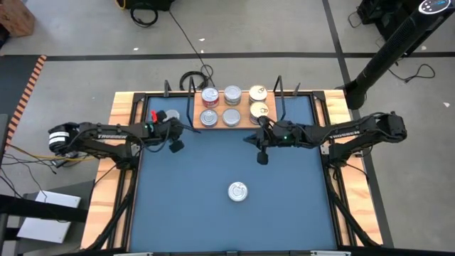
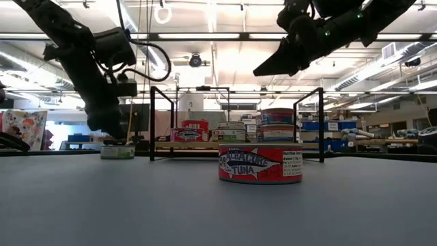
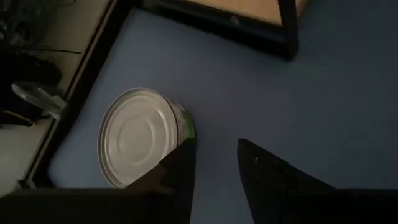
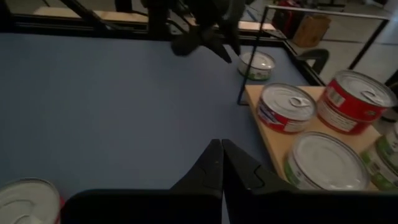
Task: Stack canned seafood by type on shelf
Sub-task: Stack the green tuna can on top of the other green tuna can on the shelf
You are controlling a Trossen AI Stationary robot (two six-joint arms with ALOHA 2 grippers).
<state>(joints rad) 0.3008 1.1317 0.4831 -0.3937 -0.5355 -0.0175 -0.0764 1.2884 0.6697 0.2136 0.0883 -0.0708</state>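
Observation:
The shelf [image 1: 234,126] is a light wooden board with black wire uprights at the table's far edge. Several tins stand on it: a red one [image 1: 210,96], silver ones [image 1: 232,94] and gold ones [image 1: 258,93]. A silver-topped, green-sided tin [image 3: 140,137] stands on the blue mat left of the shelf [image 1: 170,115]. My left gripper [image 3: 214,168] hovers open just above and beside it [image 2: 109,126]. A red tuna tin [image 1: 237,191] stands mid-table [image 2: 260,164]. My right gripper [image 4: 221,165] is shut and raised in front of the shelf [image 1: 261,156].
Black frame bars run round the blue mat [image 1: 213,213], with a wooden rim [image 1: 124,107] outside them. The shelf's wire uprights [image 2: 151,123] stand at both ends of the board. Open mat lies between the mid-table tin and the shelf.

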